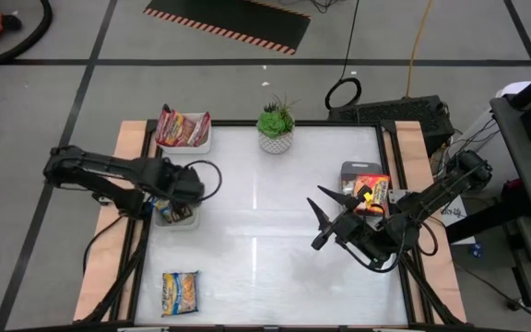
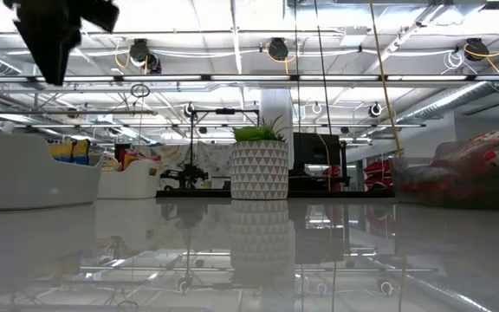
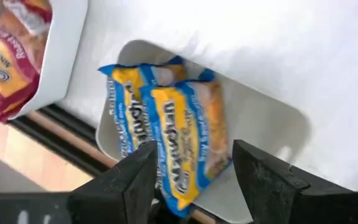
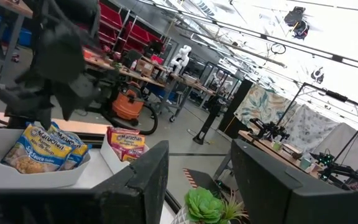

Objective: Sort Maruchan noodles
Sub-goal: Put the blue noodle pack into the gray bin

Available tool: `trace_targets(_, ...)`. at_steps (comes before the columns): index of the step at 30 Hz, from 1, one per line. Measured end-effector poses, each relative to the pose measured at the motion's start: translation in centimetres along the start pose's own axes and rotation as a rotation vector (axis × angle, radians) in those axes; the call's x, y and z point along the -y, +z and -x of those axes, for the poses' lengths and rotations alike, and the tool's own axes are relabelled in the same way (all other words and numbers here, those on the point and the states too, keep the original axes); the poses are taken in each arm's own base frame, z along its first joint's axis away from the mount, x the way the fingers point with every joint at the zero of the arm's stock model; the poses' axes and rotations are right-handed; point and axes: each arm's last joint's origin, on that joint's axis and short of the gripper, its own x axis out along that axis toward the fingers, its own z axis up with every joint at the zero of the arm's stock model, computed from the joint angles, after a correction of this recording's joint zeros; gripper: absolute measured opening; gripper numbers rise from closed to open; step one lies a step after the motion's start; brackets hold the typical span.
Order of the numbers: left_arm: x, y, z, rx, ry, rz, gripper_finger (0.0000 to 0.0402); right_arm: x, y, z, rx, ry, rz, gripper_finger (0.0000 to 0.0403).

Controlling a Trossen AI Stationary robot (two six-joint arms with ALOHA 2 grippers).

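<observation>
Left end effector [image 1: 175, 205] hovering over a white tray [image 1: 175, 219] near the bench's [image 1: 265, 231] 9 o'clock edge, fingers [image 3: 129, 186] spread apart and gripping nothing. Directly under those fingers, two blue-and-yellow noodle packets [image 3: 173, 143] lying side by side and partly overlapped inside that tray, printed faces up. Touching neither finger as far as the left wrist view shows. At about 11 o'clock, a second white tray [image 1: 196, 143] holding dark red packets [image 1: 181, 129], just beside the first tray in the wrist view. At 7 o'clock, one more blue-and-yellow packet [image 1: 180, 293] lying flat and alone on the bare bench, well apart from both trays. At 12 o'clock, a small green plant in a white patterned pot [image 1: 276, 129], upright. Right end effector [image 1: 325, 219] raised over the bench at roughly 3 o'clock, pointing toward the centre, fingers apart and empty. Just behind it at 3 o'clock, a grey tray [image 1: 353, 170] with orange-red packets [image 1: 370, 194] piled in it, the top one tilted over the rim toward the arm. Low view: pot and plant at centre, white trays off to one side, red packets at the opposite side, one dark arm part hanging in at an upper corner.
</observation>
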Motion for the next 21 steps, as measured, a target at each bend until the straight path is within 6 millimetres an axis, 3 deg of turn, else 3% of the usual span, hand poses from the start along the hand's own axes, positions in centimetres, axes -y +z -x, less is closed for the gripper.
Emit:
trace_targets(12,4.6,-4.3,2.3,0.054,-0.099,-0.010,0.0214,-0.3,-0.2,0.0,-0.006,0.009,-0.014,0.0167)
trace_targets(17,6.3,-7.0,2.9,0.025,-0.146,0.011,0.0214,-0.3,-0.2,-0.1,0.025,0.037,-0.161,0.0167)
trace_targets(21,7.4,-9.2,3.3,0.065,-0.170,0.021,0.0214,-1.7,-0.4,-1.9,0.196,0.336,-0.384,0.0167)
